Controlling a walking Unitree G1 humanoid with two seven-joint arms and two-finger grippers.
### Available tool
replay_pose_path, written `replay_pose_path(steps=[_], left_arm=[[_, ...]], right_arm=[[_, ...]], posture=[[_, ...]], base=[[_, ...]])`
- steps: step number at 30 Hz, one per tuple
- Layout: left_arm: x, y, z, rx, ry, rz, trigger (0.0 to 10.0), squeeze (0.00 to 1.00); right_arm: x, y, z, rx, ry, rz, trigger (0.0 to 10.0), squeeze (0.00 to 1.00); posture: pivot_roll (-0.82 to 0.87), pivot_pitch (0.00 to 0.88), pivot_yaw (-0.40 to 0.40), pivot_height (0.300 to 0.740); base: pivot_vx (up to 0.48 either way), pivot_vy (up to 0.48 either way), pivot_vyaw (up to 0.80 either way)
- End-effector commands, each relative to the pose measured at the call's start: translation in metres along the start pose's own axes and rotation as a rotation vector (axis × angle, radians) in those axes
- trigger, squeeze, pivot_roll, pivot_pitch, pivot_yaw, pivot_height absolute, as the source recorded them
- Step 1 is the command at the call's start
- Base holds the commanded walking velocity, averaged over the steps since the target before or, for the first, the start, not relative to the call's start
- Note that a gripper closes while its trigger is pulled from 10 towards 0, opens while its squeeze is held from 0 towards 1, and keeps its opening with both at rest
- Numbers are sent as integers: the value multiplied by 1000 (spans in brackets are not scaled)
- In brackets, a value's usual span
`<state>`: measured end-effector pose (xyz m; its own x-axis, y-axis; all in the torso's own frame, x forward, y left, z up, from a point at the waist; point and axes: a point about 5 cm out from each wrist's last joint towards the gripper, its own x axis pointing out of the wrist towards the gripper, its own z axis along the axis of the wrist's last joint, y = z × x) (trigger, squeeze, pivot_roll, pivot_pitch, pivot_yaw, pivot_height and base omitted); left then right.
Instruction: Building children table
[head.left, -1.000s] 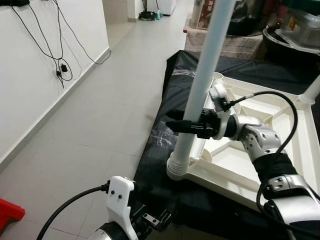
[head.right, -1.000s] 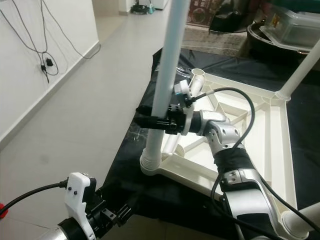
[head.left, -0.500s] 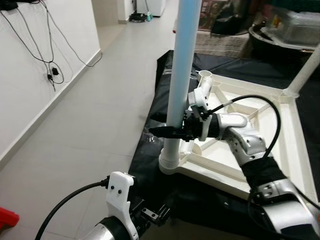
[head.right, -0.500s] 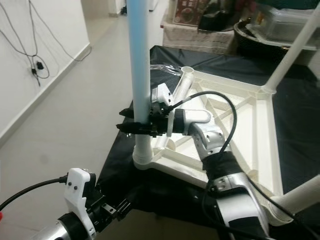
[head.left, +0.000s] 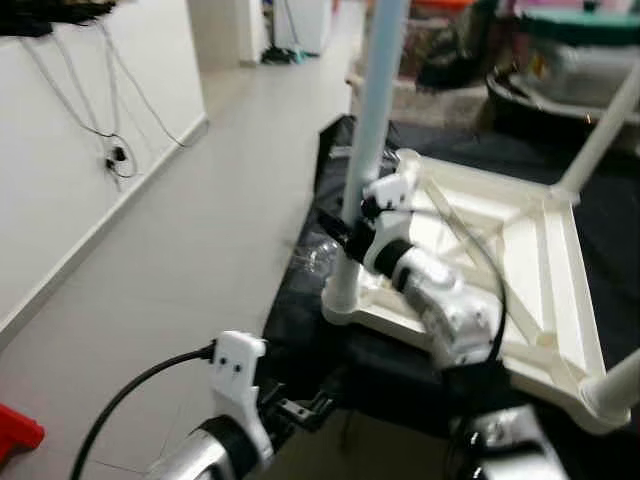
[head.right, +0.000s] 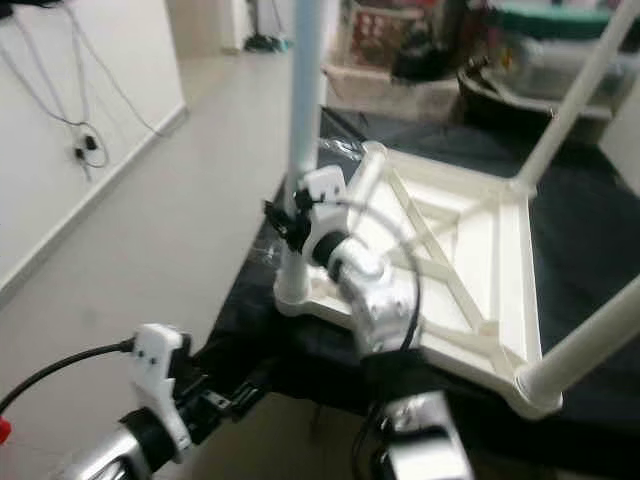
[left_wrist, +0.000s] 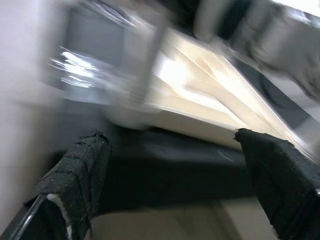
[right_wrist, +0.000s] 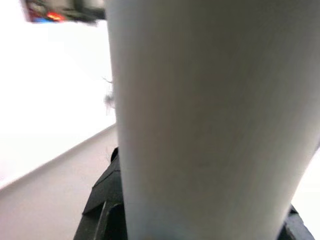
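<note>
The table (head.left: 500, 250) lies upside down on a black sheet (head.left: 320, 340), its ribbed underside up and its legs pointing to the ceiling, which is how I judge the legs get fitted into the corner sockets.

My left pincer (head.left: 300, 412) hangs low at the near left, over the tiled floor (head.left: 180, 240) and just beside the sheet's near edge. In the left wrist view its two padded fingers (left_wrist: 85, 165) stand well apart with nothing between them. It is idle, I judge, and free to come in.

Right of it, my right pincer (head.left: 345, 228) is clamped round the near-left leg (head.left: 375, 110), low down, just above the socket at the table's corner. I hold it there, I think, to keep the leg upright and press it home. The right wrist view shows the pale leg close up against the fingers.

To the left the floor lies open up to the wall, with room to swing. To the right stand two more legs, one far (head.left: 600, 140) and one near (head.left: 615, 385). Clutter sits beyond the table's far edge.
</note>
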<state>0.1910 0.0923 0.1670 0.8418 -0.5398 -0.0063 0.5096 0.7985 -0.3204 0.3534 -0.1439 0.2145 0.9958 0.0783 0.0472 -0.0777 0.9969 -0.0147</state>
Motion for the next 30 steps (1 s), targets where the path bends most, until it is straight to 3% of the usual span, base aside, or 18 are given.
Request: replay_pose_path(steps=[1, 3, 4, 5, 8, 11, 14, 17, 30], left_arm=[[0, 4, -8, -3, 44, 14, 10000, 0], [3, 10, -7, 6, 33, 36, 10000, 0], [3, 10, -7, 6, 33, 36, 10000, 0], [5, 13, -7, 12, 28, 43, 10000, 0], [6, 16, -6, 21, 21, 54, 10000, 0], [6, 17, -6, 22, 20, 56, 10000, 0], [6, 17, -5, 28, 13, 58, 10000, 0], [5, 16, -5, 30, 8, 56, 10000, 0], [8, 11, -8, 45, 17, 14, 10000, 0]], right_arm=[[-12, -19, -27, -57, 113, -225, 10000, 0], [-23, -2, -24, -28, 59, -420, 10000, 0], [-23, -2, -24, -28, 59, -420, 10000, 0], [-26, 11, -24, 4, 59, -492, 10000, 0], [-26, 30, -31, 21, 159, -671, 10000, 0], [-26, 31, -33, 17, 183, -699, 10000, 0], [-6, 35, -33, 99, 203, -765, 10000, 0], [0, 33, -35, 121, 223, -798, 10000, 0], [9, 37, -28, 131, 207, -822, 10000, 0]], posture=[[66, 131, -54, 740], [70, 110, -46, 740], [70, 110, -46, 740], [78, 103, -53, 740], [81, 93, -51, 740], [81, 93, -51, 740], [93, 77, -61, 740], [92, 73, -61, 740], [93, 55, -62, 740]], base=[[0, 0, 0], [0, 0, 0], [0, 0, 0], [0, 0, 0], [0, 0, 0], [0, 0, 0], [0, 0, 0], [0, 0, 0], [0, 0, 0]])
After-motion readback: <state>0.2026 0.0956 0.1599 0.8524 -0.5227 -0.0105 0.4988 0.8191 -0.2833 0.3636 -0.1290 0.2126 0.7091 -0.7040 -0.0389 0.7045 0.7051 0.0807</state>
